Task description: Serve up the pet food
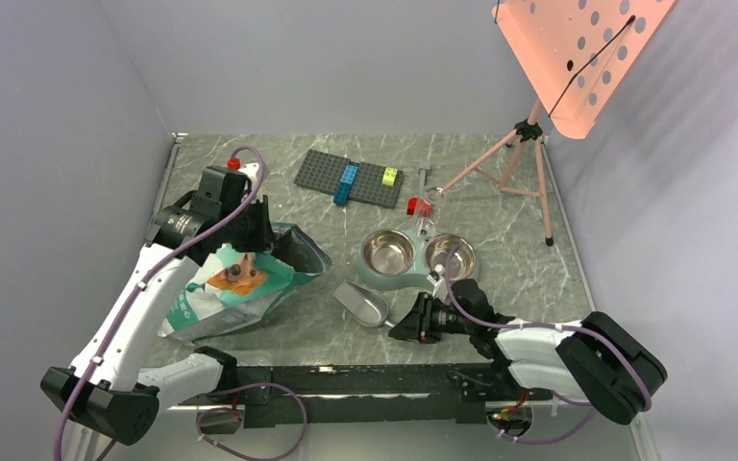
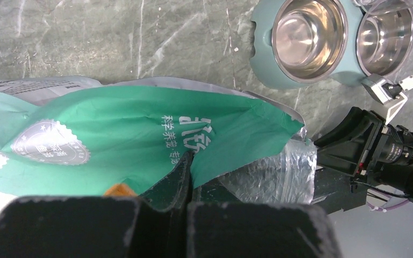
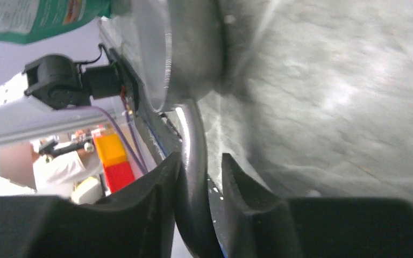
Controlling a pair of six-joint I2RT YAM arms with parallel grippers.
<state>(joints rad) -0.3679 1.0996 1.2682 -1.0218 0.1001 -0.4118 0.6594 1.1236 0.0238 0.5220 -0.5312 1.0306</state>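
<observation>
Right wrist view — right claw [image 3: 200, 185] straddles scoop handle [image 3: 193, 161].

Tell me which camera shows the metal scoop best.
The top external view: the whole metal scoop lies on the table beside the twin bowl dish. The right wrist view shows its handle between the right gripper fingers and part of its scoop end, blurred. The left wrist view doesn't show it clearly.

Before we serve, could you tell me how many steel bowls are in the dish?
2: the left bowl and the right bowl, side by side in the dish. Both look empty.
</observation>
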